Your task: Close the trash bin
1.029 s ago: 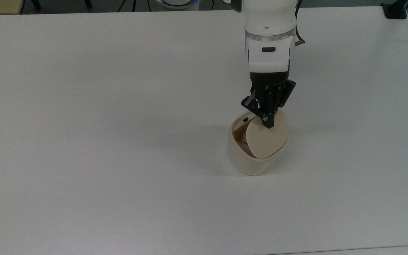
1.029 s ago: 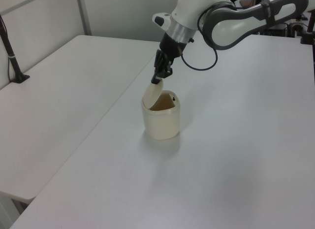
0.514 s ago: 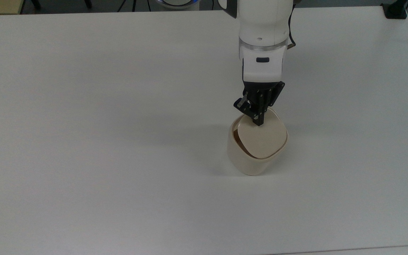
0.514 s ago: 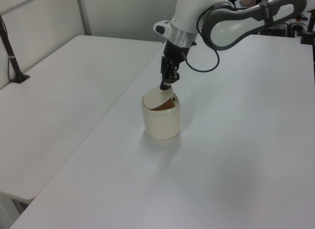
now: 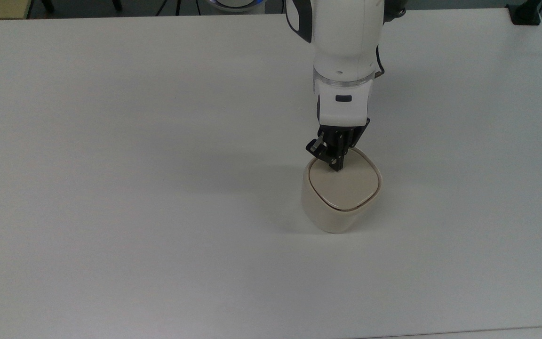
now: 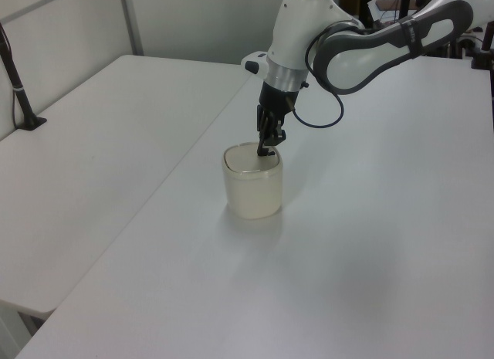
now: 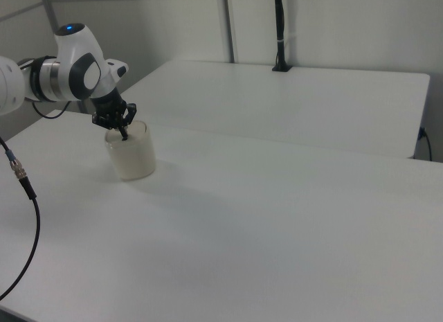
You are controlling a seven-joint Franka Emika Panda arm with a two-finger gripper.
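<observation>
The cream-beige trash bin (image 5: 334, 207) stands on the white table, right of centre in the top view. Its flat lid (image 5: 348, 186) lies level in the rim, with a thin dark seam all round. My gripper (image 5: 336, 167) points down with its fingers shut together, the tip touching the lid's far edge. In the left view the bin (image 6: 252, 191) stands mid-table with the gripper (image 6: 262, 150) on its top. The right view has the bin (image 7: 131, 156) at the left under the gripper (image 7: 124, 136).
The white table (image 5: 158, 188) spreads wide around the bin. A second white table (image 6: 93, 143) adjoins it at the left view's left. A black clamp post (image 6: 19, 96) stands there, and shows again in the right view's background. A cable (image 7: 31, 218) hangs at the right view's left.
The lid swung down from tilted-open to flat in the rim, hiding the tan interior. My gripper moved down and toward the top view's left, staying on the lid.
</observation>
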